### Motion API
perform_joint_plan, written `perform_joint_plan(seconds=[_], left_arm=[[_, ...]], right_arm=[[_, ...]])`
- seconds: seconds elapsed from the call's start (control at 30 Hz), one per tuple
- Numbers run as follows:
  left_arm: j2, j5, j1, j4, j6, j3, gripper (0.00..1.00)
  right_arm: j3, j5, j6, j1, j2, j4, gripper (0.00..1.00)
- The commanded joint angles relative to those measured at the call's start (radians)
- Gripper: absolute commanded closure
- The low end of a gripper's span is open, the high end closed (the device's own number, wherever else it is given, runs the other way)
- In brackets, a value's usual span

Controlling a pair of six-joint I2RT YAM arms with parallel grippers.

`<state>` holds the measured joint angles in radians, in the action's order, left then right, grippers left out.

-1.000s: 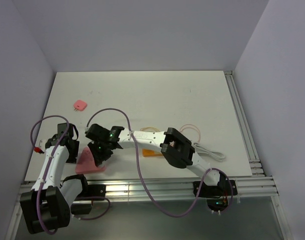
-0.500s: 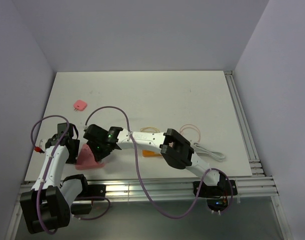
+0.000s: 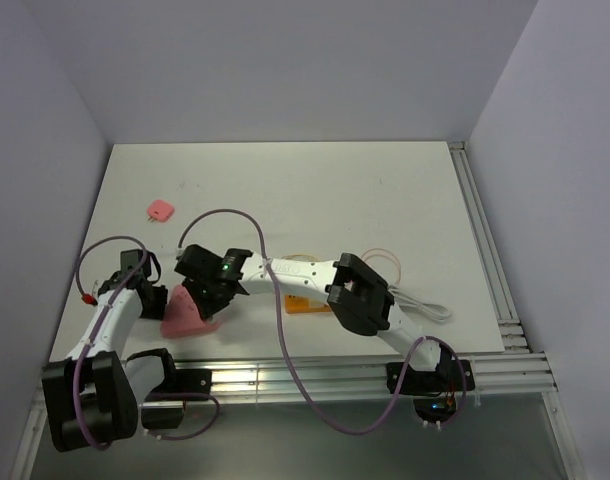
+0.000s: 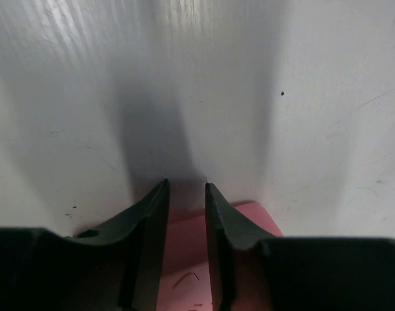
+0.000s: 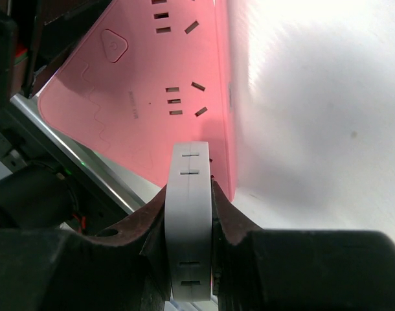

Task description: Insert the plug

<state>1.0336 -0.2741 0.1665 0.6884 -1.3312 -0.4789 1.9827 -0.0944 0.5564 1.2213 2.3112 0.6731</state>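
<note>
A pink power strip (image 3: 188,312) lies at the near left of the table, one end raised. My left gripper (image 3: 157,297) is at its left end. In the left wrist view the strip (image 4: 184,240) shows beyond the narrow gap in the left gripper (image 4: 186,184), which is not shut on it. My right gripper (image 3: 207,300) hangs over the strip's right part. In the right wrist view it (image 5: 190,184) is shut on a white plug (image 5: 190,220), just above the strip's socket face (image 5: 152,84). The plug's prongs are hidden.
A small pink pad (image 3: 160,210) lies at the far left. An orange piece (image 3: 303,305), thin loops (image 3: 383,262) and a white cable (image 3: 420,303) lie around the right arm. A metal rail (image 3: 335,375) runs along the near edge. Purple cables arc over both arms.
The left gripper moved in to the strip's end and closed partway. The strip shifted right and tilted. The right gripper kept the plug over the strip.
</note>
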Motion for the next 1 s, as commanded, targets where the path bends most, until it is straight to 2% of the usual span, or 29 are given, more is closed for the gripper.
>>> perform_joint_plan(seconds=[0.0,0.2,0.33,0.4,0.47,0.53,0.7,0.83,0.97], left_arm=[[0.02,0.139,-0.013,-0.064,0.02,0.029,0.66],[0.016,0.203,-0.097,-0.176,0.039,0.033,0.62],[0.078,0.288,-0.142,-0.285,0.082,0.023,0.58],[0.092,0.279,-0.157,-0.27,0.099,-0.01,0.55],[0.063,0.14,-0.186,-0.209,0.081,-0.036,0.53],[-0.022,0.022,-0.186,-0.126,0.064,-0.066,0.47],[-0.151,-0.103,-0.186,0.017,0.039,-0.118,0.35],[-0.135,-0.051,-0.186,0.043,0.053,-0.084,0.4],[-0.098,0.032,-0.186,-0.039,0.055,0.009,0.5]], right_arm=[[-0.065,0.068,-0.01,-0.026,-0.019,0.025,1.0],[-0.122,0.062,-0.009,-0.054,-0.055,-0.004,1.0],[-0.157,0.055,-0.001,-0.075,-0.075,-0.024,1.0],[-0.182,0.05,0.0,-0.091,-0.087,-0.038,1.0],[-0.191,0.055,-0.003,-0.098,-0.093,-0.037,1.0],[-0.194,0.071,-0.007,-0.105,-0.092,-0.032,1.0],[-0.191,0.073,-0.01,-0.109,-0.093,-0.026,1.0],[-0.144,0.081,-0.029,-0.109,-0.081,0.002,1.0],[-0.108,0.093,-0.052,-0.111,-0.068,0.049,1.0]])
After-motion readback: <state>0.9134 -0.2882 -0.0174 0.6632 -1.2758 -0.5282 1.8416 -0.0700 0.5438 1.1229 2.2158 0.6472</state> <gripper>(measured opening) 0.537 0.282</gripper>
